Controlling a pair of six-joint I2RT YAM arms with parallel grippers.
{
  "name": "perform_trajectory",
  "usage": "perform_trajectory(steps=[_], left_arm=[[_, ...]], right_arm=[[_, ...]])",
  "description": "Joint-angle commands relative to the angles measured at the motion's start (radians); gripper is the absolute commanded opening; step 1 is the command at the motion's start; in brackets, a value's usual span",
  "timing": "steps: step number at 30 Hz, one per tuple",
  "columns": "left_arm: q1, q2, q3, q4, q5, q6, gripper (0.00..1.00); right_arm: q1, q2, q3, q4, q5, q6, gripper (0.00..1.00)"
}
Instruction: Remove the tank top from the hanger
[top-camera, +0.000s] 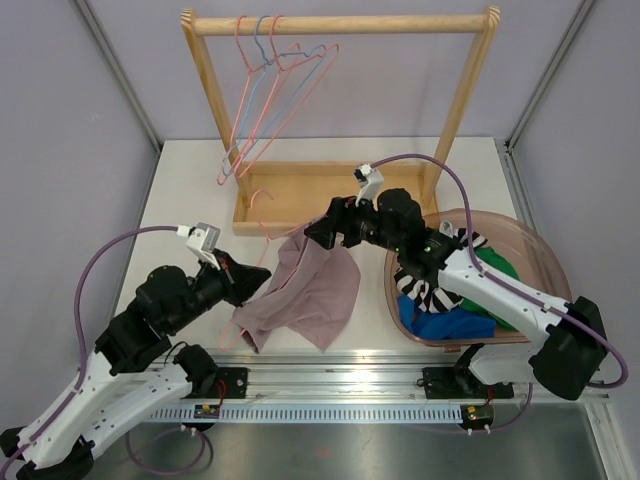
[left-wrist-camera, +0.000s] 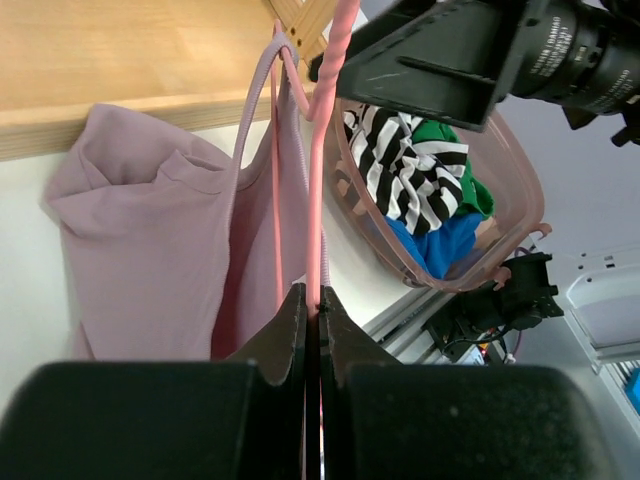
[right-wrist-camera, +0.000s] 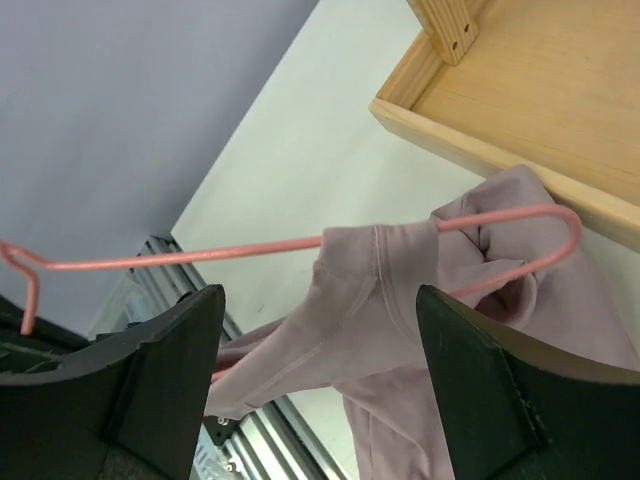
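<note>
L gripper (left-wrist-camera: 313, 300) is pinching the pink wire of the hanger (left-wrist-camera: 318, 190), fingers closed to a hairline with only the wire between them. R gripper (right-wrist-camera: 318, 325) is gaping wide and gripping nothing. It's hovering over the strap end of the tank top (top-camera: 312, 287), with the strap and the wire both sitting in the gap.

The mauve top is sitting mid-counter, just on the near side of the wooden rack (top-camera: 330, 195) and left of the laundry tub (top-camera: 540, 245) by the right edge. The hem looks to be resting on the counter, though it's hard to be sure.

Step in hand, I'd judge, is taking the strap. To do it well:
- R should be closing on fabric only, approx. where the strap folds over the wire. Catching the wire too would mean 2 arms fighting over 1 hanger.
- L should be holding the hanger steady as an anchor.
- R should be pulling along the wire toward its bent end, not across it, so the strap is sliding off rather than snagging.

The top's long axis is running far-to-near, leaning a bit toward the near-right corner. Straps are lying along the hanger, on the top's left side, and the hem is pointing to the near right.
</note>
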Motion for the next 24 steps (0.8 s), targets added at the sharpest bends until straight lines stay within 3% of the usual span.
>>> perform_trajectory(steps=[1,4,7,8,11,12,16,21,24], left_arm=[[-0.002,-0.012,-0.014,0.112,0.057,-0.050,0.00],[-0.002,-0.010,-0.002,0.104,0.057,-0.044,0.00],[-0.002,-0.010,0.020,0.073,0.025,-0.026,0.00],[-0.002,-0.010,0.025,0.066,0.020,-0.022,0.00],[-0.002,-0.010,0.037,0.035,0.005,-0.007,0.00],[-0.002,-0.010,0.042,0.027,-0.021,-0.004,0.00],[-0.002,-0.004,0.064,-0.028,-0.024,0.022,0.00],[-0.002,-0.009,0.103,-0.097,0.020,0.059,0.00],[-0.002,-0.036,0.101,-0.105,0.057,0.071,0.00]], right_arm=[[0.031,0.052,0.067,-0.020,0.062,-0.084,0.84],[0.040,0.102,0.103,-0.084,0.077,-0.110,0.69],[0.040,0.119,0.110,-0.115,0.117,-0.129,0.49],[0.040,0.116,0.101,-0.110,0.125,-0.133,0.37],[0.040,0.113,0.096,-0.122,0.152,-0.156,0.19],[0.040,0.115,0.096,-0.125,0.155,-0.165,0.03],[0.040,0.125,0.115,-0.177,0.253,-0.213,0.00],[0.020,0.151,0.176,-0.271,0.507,-0.214,0.00],[-0.018,0.199,0.231,-0.322,0.527,-0.214,0.00]])
